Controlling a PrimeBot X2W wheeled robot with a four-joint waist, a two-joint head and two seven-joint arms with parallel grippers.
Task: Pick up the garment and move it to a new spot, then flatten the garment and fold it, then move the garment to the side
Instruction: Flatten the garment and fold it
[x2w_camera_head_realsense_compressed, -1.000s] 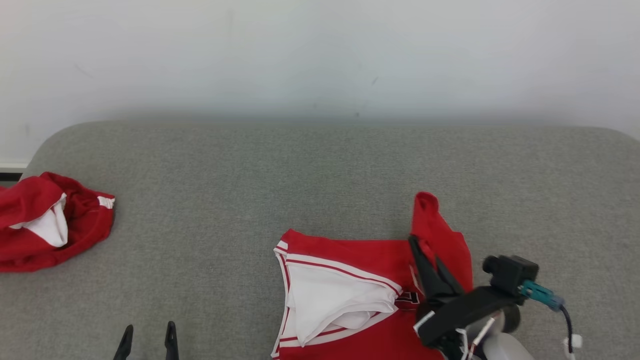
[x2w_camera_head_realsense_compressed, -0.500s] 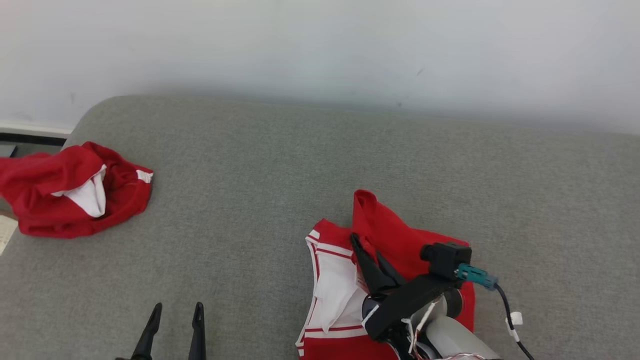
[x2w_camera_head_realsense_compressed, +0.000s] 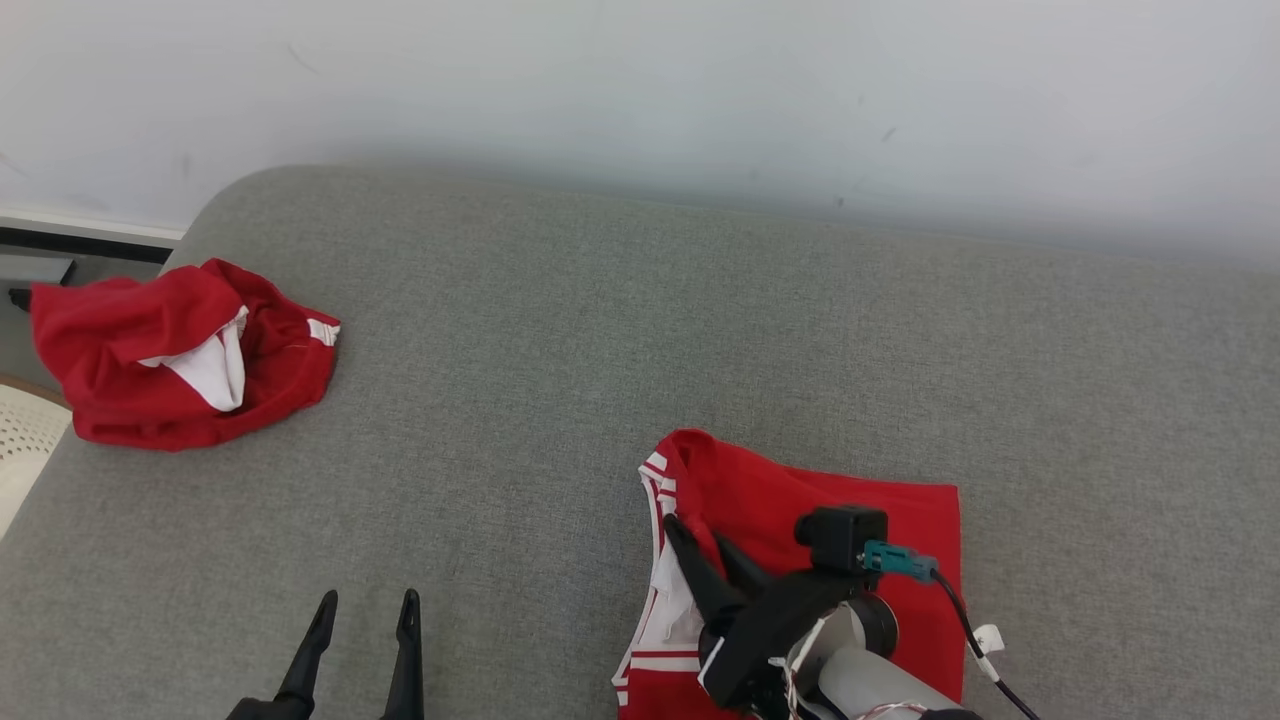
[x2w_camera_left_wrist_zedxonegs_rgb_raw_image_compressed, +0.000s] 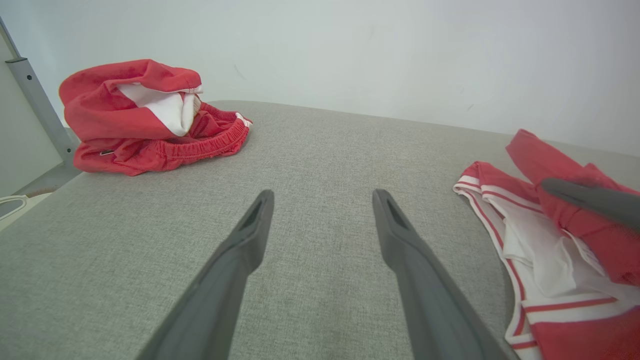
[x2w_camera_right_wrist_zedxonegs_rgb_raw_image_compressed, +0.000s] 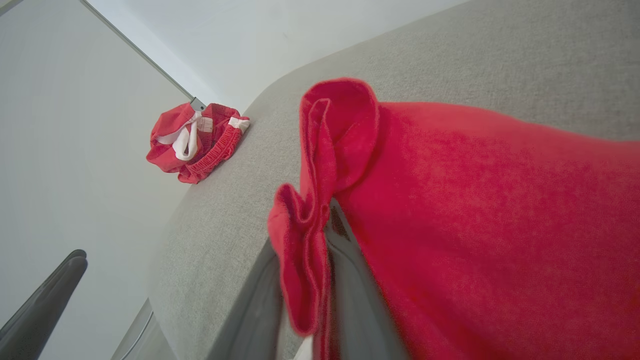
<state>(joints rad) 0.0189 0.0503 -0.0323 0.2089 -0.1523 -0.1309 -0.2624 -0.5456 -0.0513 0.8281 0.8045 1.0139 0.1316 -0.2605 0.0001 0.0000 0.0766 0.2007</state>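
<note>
The garment, a red jersey with white striped trim and a white inner face, lies folded over on itself at 5 o'clock in the head view, near the front edge of the surface. The right gripper rests over its 9 o'clock edge. In the right wrist view its fingers stand narrow with a bunched red fold between them. Whether they pinch the fold cannot be told. A black wrist camera with a teal plug sits on that arm.

The surface is a grey woven pad with rounded corners. It meets a plain white wall at 12 o'clock. At 9 o'clock a dark strip runs along the wall's foot, and a pale perforated object shows past the pad's edge.

A red heap with a white lining and an elastic hem lies at 10 o'clock, well apart from the garment. A small dark tag on its hem is too small to read.

The left gripper hovers at 7 o'clock over bare pad, fingers spread wide and holding nothing.

Count: two red-and-white cloth items, two grippers.
</note>
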